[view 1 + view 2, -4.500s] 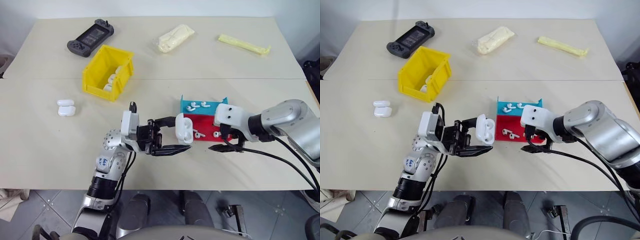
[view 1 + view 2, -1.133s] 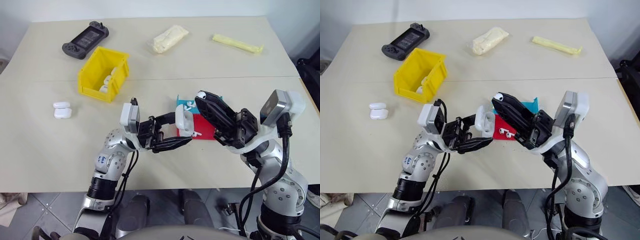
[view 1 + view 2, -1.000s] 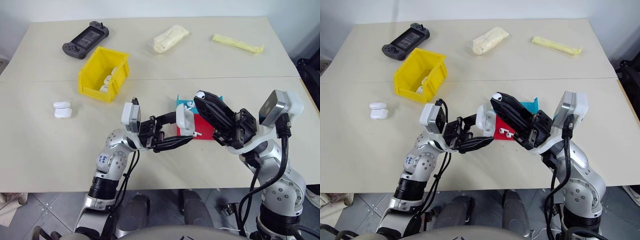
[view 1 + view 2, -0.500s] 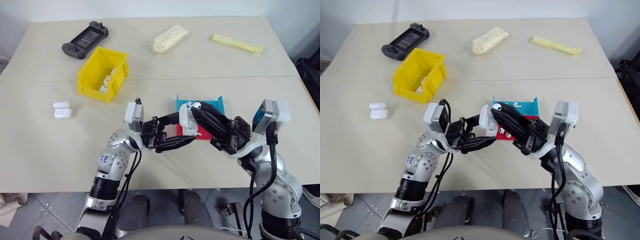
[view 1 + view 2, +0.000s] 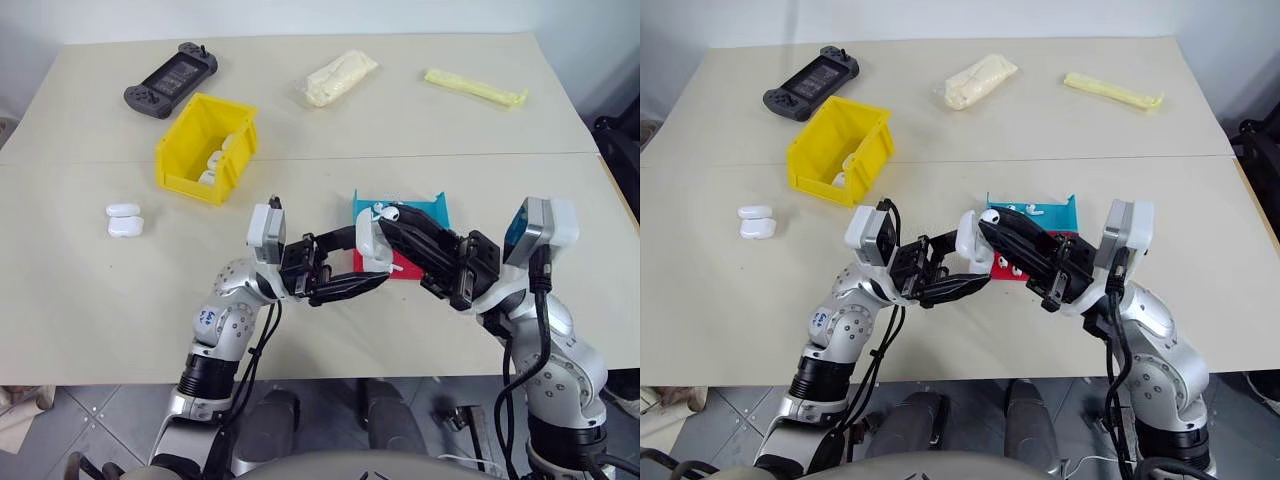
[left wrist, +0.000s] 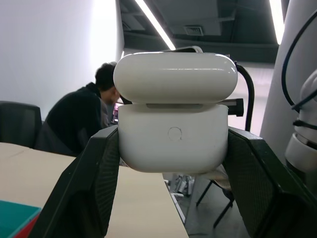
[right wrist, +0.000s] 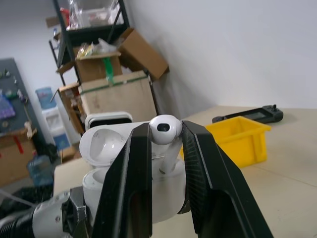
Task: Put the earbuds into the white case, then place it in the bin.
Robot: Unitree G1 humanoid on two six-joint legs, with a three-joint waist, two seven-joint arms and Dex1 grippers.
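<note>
My left gripper [image 5: 367,258] is shut on the white case [image 5: 367,243], held upright above the table with its lid flipped open; in the left wrist view the case [image 6: 174,124] sits between both fingers. My right gripper [image 5: 384,214] is shut on one of the earbuds [image 7: 162,129], pinched at its fingertips directly over the open case [image 7: 124,173]. More earbuds [image 5: 1006,265] lie in the trays just behind. The yellow bin [image 5: 180,165] stands at the back left with white cases inside.
A blue tray [image 5: 425,209] and a red tray [image 5: 408,268] sit under and behind my grippers. One open white case lies at the left. At the far edge are a black game console [image 5: 171,79], a cream packet [image 5: 338,78] and a yellow strip [image 5: 475,88].
My right gripper has come up out of the trays and toward the left with the earbud, ending right over the open case. The left gripper and case have stayed in place.
</note>
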